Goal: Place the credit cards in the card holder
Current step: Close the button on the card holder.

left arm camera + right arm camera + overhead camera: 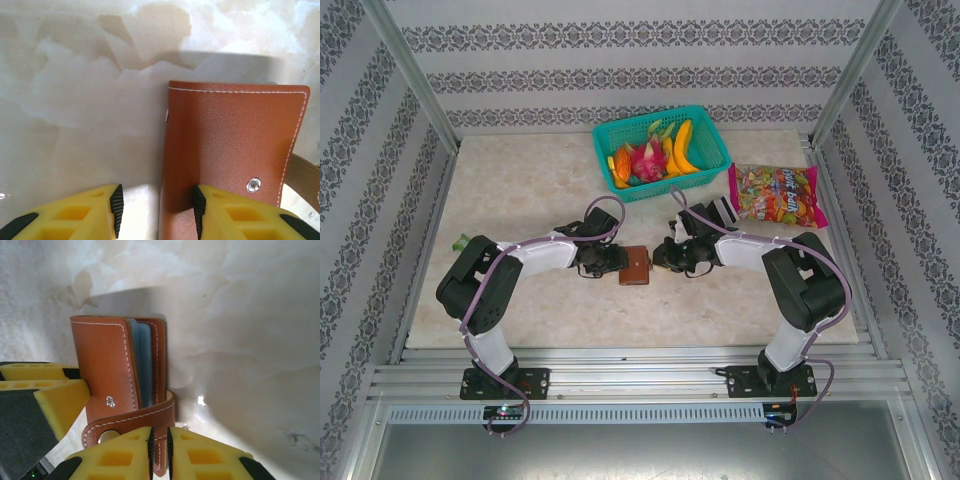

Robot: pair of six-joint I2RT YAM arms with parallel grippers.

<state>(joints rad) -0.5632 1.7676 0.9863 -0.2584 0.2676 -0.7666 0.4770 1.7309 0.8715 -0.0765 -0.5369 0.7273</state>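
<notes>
The brown card holder (635, 265) lies mid-table between both arms. In the left wrist view its stitched cover (230, 145) with a snap stud faces the camera. My left gripper (158, 207) is open: one pad sits on the cover, the other over bare table beside the holder's edge. In the right wrist view the card holder (107, 360) is edge-on, showing grey-blue slots and the looped snap tab. My right gripper (160, 450) has its pads nearly together on a thin leather edge by the tab. One of the left gripper's yellow fingers (60, 395) touches the cover. The credit cards are out of view.
A teal basket (710, 135) of toy fruit stands at the back. A colourful snack bag (778, 195) lies to its right. A small green object (460, 242) sits by the left arm. Patterned walls and metal rails close in the marble table.
</notes>
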